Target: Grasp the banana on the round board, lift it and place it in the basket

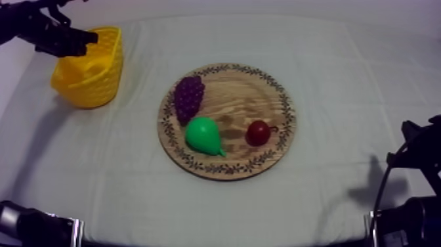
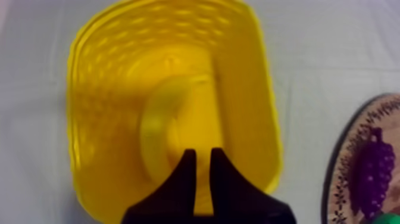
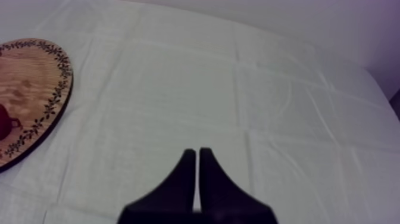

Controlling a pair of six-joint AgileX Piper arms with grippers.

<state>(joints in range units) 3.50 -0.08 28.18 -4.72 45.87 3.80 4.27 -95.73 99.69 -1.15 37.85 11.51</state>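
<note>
The yellow banana (image 2: 163, 119) lies curved inside the yellow basket (image 2: 101, 89), which stands at the table's far left (image 1: 108, 79). From above, the banana (image 1: 80, 66) shows as a pale yellow shape within the basket's walls. My left gripper (image 2: 202, 156) hangs over the basket's opening (image 1: 88, 38), its fingers a narrow gap apart and holding nothing. The round wooden board (image 1: 289, 118) sits mid-table with no banana on it. My right gripper (image 3: 197, 154) is shut on nothing, low over bare cloth to the right of the board (image 3: 24, 89).
On the board lie a bunch of purple grapes (image 1: 189, 97), a green pear (image 1: 203, 136) and a small red fruit (image 1: 257, 133). The right arm (image 1: 417, 164) rests at the lower right edge. Open cloth stretches between board and basket.
</note>
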